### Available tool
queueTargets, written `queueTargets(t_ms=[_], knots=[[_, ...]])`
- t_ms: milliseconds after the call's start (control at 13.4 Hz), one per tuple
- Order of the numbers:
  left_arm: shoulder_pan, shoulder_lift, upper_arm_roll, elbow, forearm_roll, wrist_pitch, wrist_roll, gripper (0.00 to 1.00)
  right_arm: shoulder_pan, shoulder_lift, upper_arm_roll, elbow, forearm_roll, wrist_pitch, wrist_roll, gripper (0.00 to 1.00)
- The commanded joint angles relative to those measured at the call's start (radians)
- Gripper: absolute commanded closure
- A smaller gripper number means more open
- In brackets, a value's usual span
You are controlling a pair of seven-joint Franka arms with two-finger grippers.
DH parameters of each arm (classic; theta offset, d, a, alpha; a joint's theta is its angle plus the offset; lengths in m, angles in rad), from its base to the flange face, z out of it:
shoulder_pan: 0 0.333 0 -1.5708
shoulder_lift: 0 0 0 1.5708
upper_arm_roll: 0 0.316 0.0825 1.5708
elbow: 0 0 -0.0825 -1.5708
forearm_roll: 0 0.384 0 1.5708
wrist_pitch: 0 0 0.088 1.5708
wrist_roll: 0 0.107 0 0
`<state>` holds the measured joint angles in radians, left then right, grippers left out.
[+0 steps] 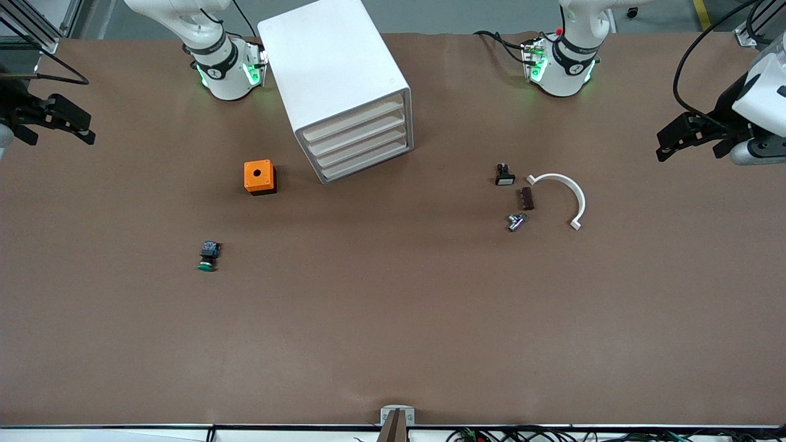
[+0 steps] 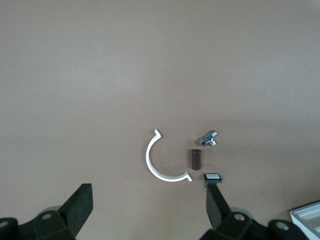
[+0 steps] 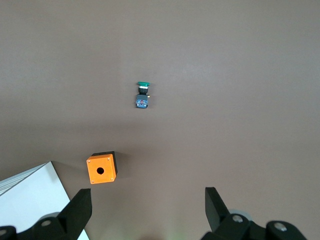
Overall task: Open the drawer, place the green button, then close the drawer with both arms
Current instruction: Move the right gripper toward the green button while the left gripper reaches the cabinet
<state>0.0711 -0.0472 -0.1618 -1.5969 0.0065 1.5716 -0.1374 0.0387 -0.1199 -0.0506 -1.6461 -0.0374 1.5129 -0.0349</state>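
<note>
The white cabinet stands between the two arm bases, with its stack of several drawers all pushed in. The green-capped button lies on its side on the brown table, nearer to the front camera than the orange cube. My right gripper hangs open and empty over the right arm's end of the table. My left gripper hangs open and empty over the left arm's end. Both are well away from the button and the cabinet.
The orange cube with a hole sits beside the cabinet. Toward the left arm's end lie a black button with a white cap, a brown part, a metal fitting and a white arc.
</note>
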Motion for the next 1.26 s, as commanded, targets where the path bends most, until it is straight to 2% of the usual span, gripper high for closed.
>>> queueTargets(t_ms=[0, 372, 744, 967, 1041, 1190], knots=[[0.012, 0.006, -0.012, 0.022, 0.0, -0.019, -0.001, 0.0, 0.006, 0.009, -0.003, 0.025, -0.019, -0.017, -0.005, 0.0], [0.01, 0.055, -0.012, 0.049, 0.001, -0.018, -0.007, 0.0, 0.006, 0.011, -0.003, 0.025, -0.021, -0.016, -0.005, 0.0], [0.012, 0.197, -0.012, 0.081, -0.003, -0.004, -0.007, 0.0, 0.006, 0.011, -0.003, 0.026, -0.021, -0.014, -0.003, 0.0], [0.003, 0.309, -0.008, 0.086, 0.003, 0.068, -0.048, 0.0, 0.004, 0.011, -0.003, 0.026, -0.021, -0.011, 0.0, 0.0], [0.001, 0.349, -0.008, 0.089, 0.029, 0.074, -0.097, 0.0, 0.004, 0.011, -0.003, 0.026, -0.022, -0.013, 0.0, 0.0], [-0.002, 0.42, -0.013, 0.115, 0.157, 0.076, -0.151, 0.0, 0.007, 0.014, -0.003, 0.025, -0.022, -0.014, 0.001, 0.0]])
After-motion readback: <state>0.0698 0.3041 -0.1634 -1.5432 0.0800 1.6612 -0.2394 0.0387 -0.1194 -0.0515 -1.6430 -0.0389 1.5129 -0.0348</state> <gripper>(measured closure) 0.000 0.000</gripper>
